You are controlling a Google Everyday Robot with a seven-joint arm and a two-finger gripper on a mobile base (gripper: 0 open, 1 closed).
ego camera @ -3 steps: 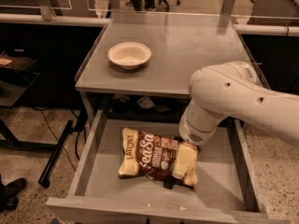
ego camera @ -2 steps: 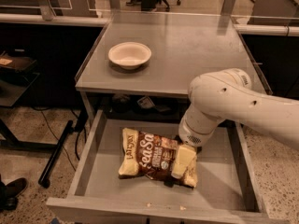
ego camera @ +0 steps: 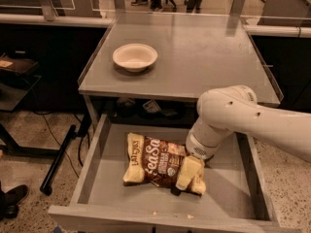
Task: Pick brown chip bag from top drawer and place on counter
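While the top drawer (ego camera: 107, 188) stands pulled open below the counter (ego camera: 194, 57), the single camera view shows the brown chip bag (ego camera: 155, 161) lying flat on the drawer floor, roughly in the middle and a little towards the back, its white lettering facing up and its cream ends pointing left and right. The robot's white arm (ego camera: 243, 115) reaches in from the right and bends down into the drawer, and the gripper (ego camera: 188, 174) is over the bag's right end and still coming down; whether it is clamped on the bag or merely over it cannot be told from this angle. The bag does not look lifted, since it lies level with the drawer floor. On the counter above, a white bowl (ego camera: 135, 57) sits near the left front, with bare surface to its right. Judged from this, the drawer is already open and the gripper is still coming down at the bag, but whether the grasp is made cannot be told, and lifting the bag out past the counter's front edge and setting it on top is not yet done.
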